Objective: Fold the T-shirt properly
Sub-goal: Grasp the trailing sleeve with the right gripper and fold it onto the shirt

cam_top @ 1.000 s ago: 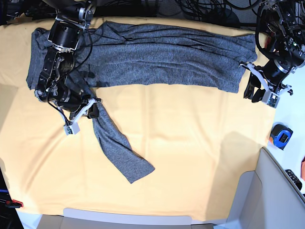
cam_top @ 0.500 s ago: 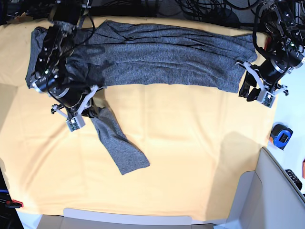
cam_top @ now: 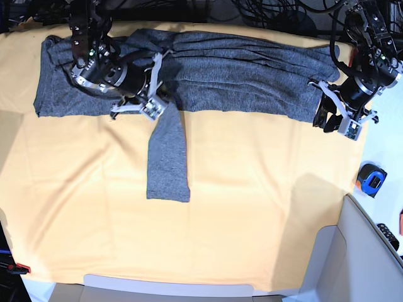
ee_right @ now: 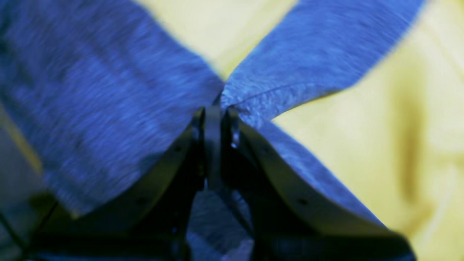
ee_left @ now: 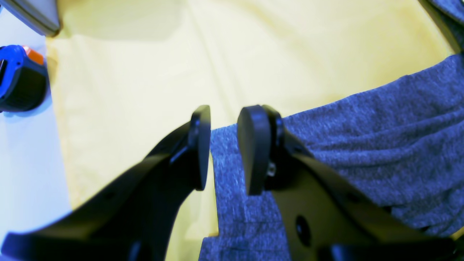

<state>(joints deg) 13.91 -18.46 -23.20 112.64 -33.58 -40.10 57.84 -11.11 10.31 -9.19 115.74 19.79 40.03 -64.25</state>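
step: sleeve fold in hand, judging by the layout; body already reads as a long folded band
T-shirt (cam_top: 239,78): one, dark grey, lies along the far side of the worktop (cam_top: 252,220), stretched left to right; one sleeve (cam_top: 167,157) hangs toward the near side from left of centre
right gripper (cam_top: 153,107): jaws together, clamped on the T-shirt where the sleeve meets the body; wrist view shows fabric pinched between the closed tips
left gripper (cam_top: 337,119): jaws apart, nothing held; sits at the right end of the T-shirt, corner of the hem between the jaws in wrist view, no contact visible
next move: probably carry the pinched sleeve up onto the body and lay it flat; left gripper needs to close on the hem corner first if it is to help
risk: thin knit may bunch or slip at release
counts: one T-shirt, one sleeve visible, two grippers, one yellow-orange table cloth, one blue tape measure (cam_top: 371,179) off the cloth at near right
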